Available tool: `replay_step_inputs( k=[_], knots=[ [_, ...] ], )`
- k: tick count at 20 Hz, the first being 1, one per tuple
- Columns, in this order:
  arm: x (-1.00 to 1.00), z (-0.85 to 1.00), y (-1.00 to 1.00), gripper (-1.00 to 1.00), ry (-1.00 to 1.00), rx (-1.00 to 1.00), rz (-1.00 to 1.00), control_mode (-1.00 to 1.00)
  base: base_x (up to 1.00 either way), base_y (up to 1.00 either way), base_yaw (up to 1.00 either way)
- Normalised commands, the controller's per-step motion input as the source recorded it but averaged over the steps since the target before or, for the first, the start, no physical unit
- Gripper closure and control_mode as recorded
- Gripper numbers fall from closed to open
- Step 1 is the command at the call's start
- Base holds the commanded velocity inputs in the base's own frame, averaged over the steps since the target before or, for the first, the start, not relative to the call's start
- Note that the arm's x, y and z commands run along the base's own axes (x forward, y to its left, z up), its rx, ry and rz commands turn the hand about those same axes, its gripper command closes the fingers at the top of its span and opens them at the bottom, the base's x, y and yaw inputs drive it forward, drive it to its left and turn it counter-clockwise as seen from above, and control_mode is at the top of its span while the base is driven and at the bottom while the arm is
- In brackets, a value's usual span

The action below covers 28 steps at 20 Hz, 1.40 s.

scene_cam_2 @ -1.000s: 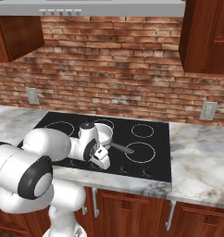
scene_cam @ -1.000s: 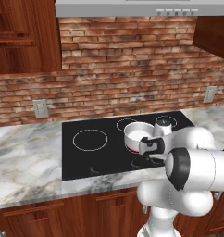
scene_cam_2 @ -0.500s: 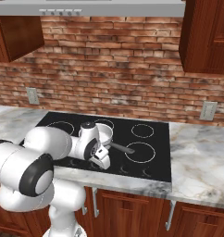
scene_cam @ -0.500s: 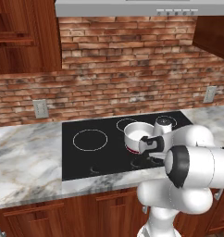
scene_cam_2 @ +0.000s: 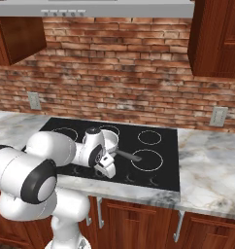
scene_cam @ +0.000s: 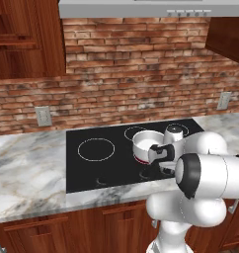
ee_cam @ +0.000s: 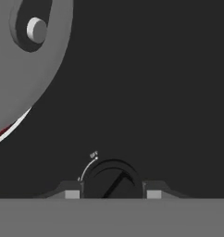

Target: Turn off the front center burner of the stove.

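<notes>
The stove (scene_cam: pixel 92 170) is a glossy black glass cooktop (scene_cam_2: pixel 160 168) set in the marble counter. Its front center burner (scene_cam: pixel 140 159) shows as a red glow under the small steel saucepan (scene_cam: pixel 145 142), and in the hand view as a red sliver (ee_cam: pixel 3 132) below the pan's wall. My gripper (ee_cam: pixel 113 194) hangs low over the stove's front edge (scene_cam_2: pixel 108 168). It is open, with one fingertip (ee_cam: pixel 72 193) on each side of a round control knob (ee_cam: pixel 113 181). The knob's pointer line sits diagonally, below the small "OFF" mark.
The saucepan's dark handle (scene_cam_2: pixel 129 155) points right over the glass. A white joint of my arm rises behind the pan. Plain white burner rings (scene_cam: pixel 96 148) (scene_cam_2: pixel 147 159) lie to either side. A brick wall and outlets (scene_cam_2: pixel 217 115) back the marble counter (scene_cam: pixel 27 168).
</notes>
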Motion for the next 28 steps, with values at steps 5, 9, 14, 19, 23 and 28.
replay_step_inputs(
  k=[5,9,14,19,23,28],
  knots=[
    [-0.08,-0.01,0.0,1.0,0.0,0.05,-0.17,-1.0,0.0,0.0,0.0],
    [-0.02,0.0,0.0,1.0,0.0,0.06,-0.19,-1.0,0.0,0.0,0.0],
    [0.0,0.0,0.0,1.0,0.0,0.06,-0.21,-1.0,0.0,0.0,0.0],
    [-0.22,0.0,0.06,1.0,0.0,0.07,-0.27,-1.0,0.0,0.0,0.0],
    [-0.32,0.0,0.15,1.0,0.0,0.07,-0.34,-1.0,0.0,0.0,0.0],
    [-0.04,0.0,0.21,1.0,0.02,0.06,-0.39,-1.0,0.0,0.0,0.0]
  ],
)
